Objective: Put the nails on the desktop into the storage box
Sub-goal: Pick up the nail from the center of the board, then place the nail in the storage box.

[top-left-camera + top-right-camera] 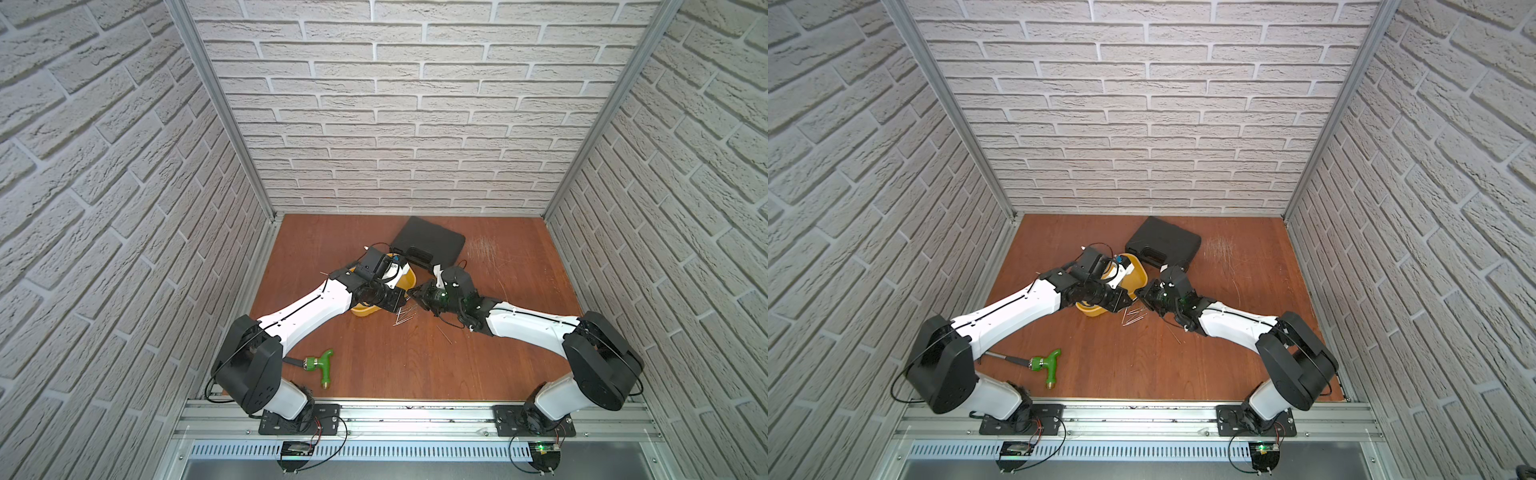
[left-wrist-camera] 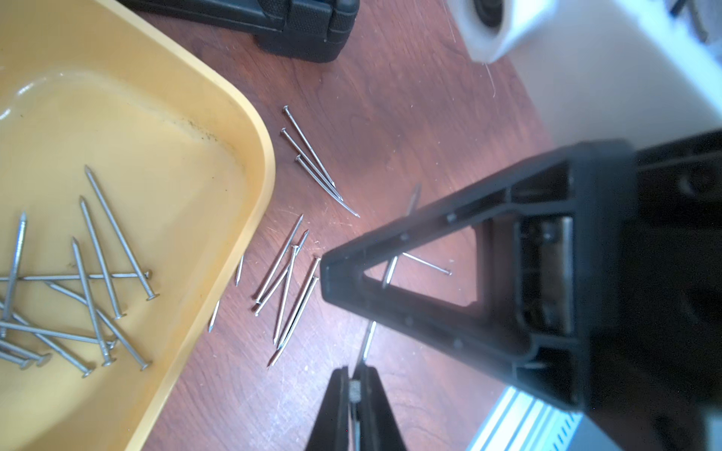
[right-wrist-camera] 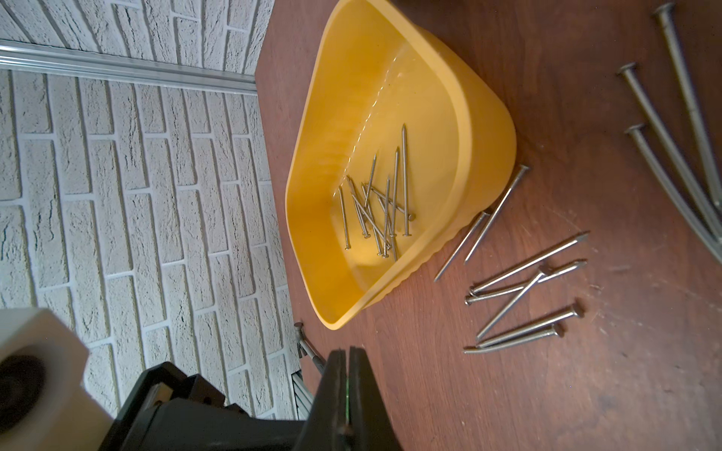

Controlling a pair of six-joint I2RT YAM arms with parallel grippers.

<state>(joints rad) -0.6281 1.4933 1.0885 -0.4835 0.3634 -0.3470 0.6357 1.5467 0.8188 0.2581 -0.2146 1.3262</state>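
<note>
Thin silvery nails [image 3: 528, 263] with small flat heads lie loose on the red-brown desktop [image 1: 395, 374], between the right gripper [image 3: 347, 359] and one shallow yellow box [image 3: 461, 117]. At least ten lie loose, two right against the box; about ten more rest inside it. The left gripper [image 2: 356, 375], just beside the box, pinches one nail [image 2: 367, 339]. The right gripper's jaws are pressed together; whether they hold anything is unclear. One black case [image 1: 430, 241] sits beyond the box. Bare board and one green tool [image 1: 320, 361] lie on the near side of the grippers.

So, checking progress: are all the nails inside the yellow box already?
No, several nails lie on the desktop beside the storage box, others inside it.
</note>
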